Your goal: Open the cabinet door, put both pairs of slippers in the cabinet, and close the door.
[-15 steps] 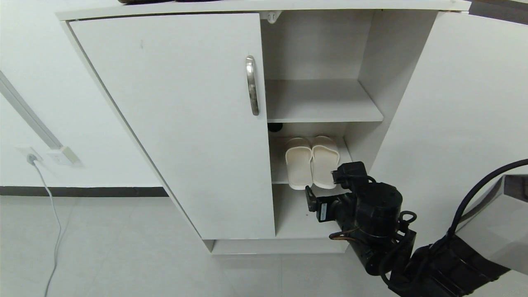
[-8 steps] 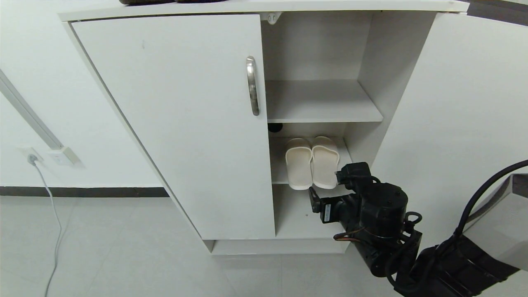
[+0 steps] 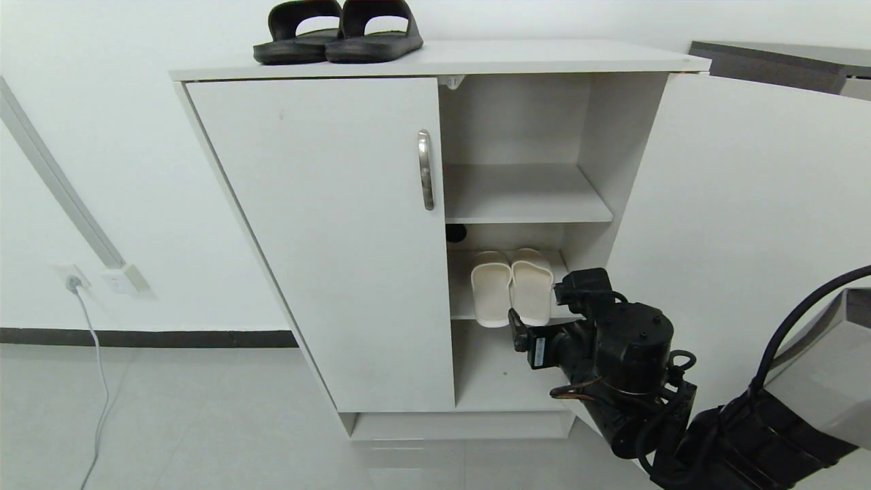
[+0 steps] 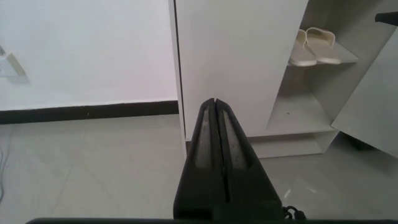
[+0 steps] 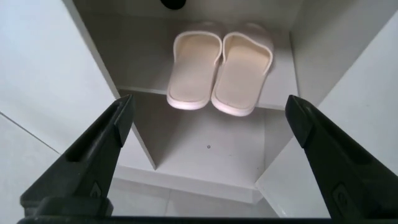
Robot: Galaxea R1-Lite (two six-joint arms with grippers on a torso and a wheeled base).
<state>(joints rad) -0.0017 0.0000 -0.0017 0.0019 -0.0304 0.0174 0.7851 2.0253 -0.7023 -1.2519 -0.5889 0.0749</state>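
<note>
The white slippers [image 3: 512,286] sit on the middle shelf [image 3: 459,309] of the cabinet [image 3: 326,238], whose right door [image 3: 735,224] is open. The black slippers [image 3: 339,30] sit on its top surface. The right claw [image 3: 539,307] is spread wide near the white pair. The left claw [image 4: 214,109] is pressed together above the grey floor [image 3: 170,422].

- The top [image 3: 544,58] of the white cabinet [image 3: 326,238] carries a pair of black slippers [image 3: 340,30], side by side toward its left end.
- The middle shelf [image 3: 458,303] holds a pair of cream slippers [image 3: 512,286], touching, their near ends overhanging the front edge.
- The grey tiled floor [image 3: 204,422] bears the cabinet, set against the wall.
</note>
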